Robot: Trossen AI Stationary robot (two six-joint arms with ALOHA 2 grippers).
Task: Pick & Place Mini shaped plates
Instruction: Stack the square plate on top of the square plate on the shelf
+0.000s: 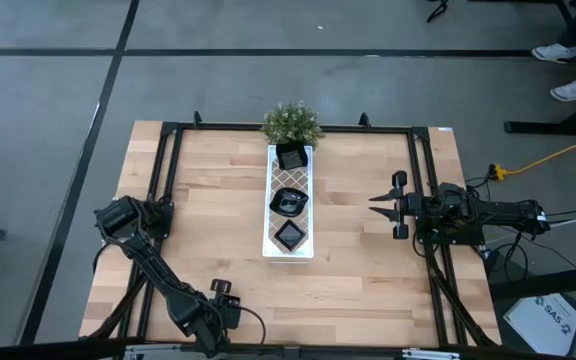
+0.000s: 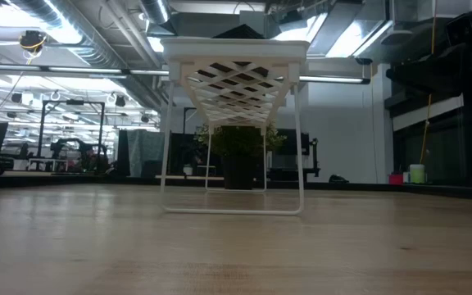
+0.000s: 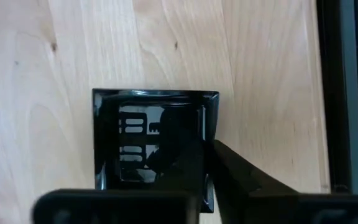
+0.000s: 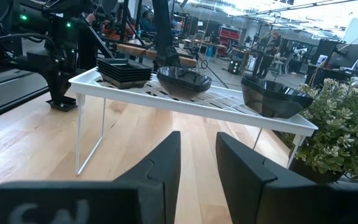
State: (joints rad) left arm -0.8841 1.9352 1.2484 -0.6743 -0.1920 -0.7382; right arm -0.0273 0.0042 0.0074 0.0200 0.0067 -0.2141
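Square black plate (image 3: 154,140) sits right under my left gripper (image 1: 218,312), at the near edge of the wooden table (image 1: 368,250), left of centre. In the left wrist view one dark finger (image 3: 253,180) lies along one side of the plate, and the other finger seems to come in over the plate, so the rim looks to be between them. Whether the fingers are clamped on that rim or only around it, cannot tell. Plate lies flat on the wood, sides square to the table edge, no long axis to speak of. Other plates are on the white lattice tray (image 1: 274,190) in the middle of the table: a stack of square plates (image 4: 124,70), a rounded dish (image 4: 183,79) and a deeper dish (image 4: 272,96) in the right wrist view, three dark shapes in a row in the high view. Potted plant (image 1: 291,122) stands at the far end of the tray. Right gripper (image 1: 380,204) waits to the right of the tray, pointing at it, fingers apart and holding nothing. Key relation: the tray is ahead and to the right of my left gripper, well apart; the right arm is nearer the tray, but the loose plate is at my left, so I judge this is the left arm's move, grip the rim and carry the plate toward the tray's near end.
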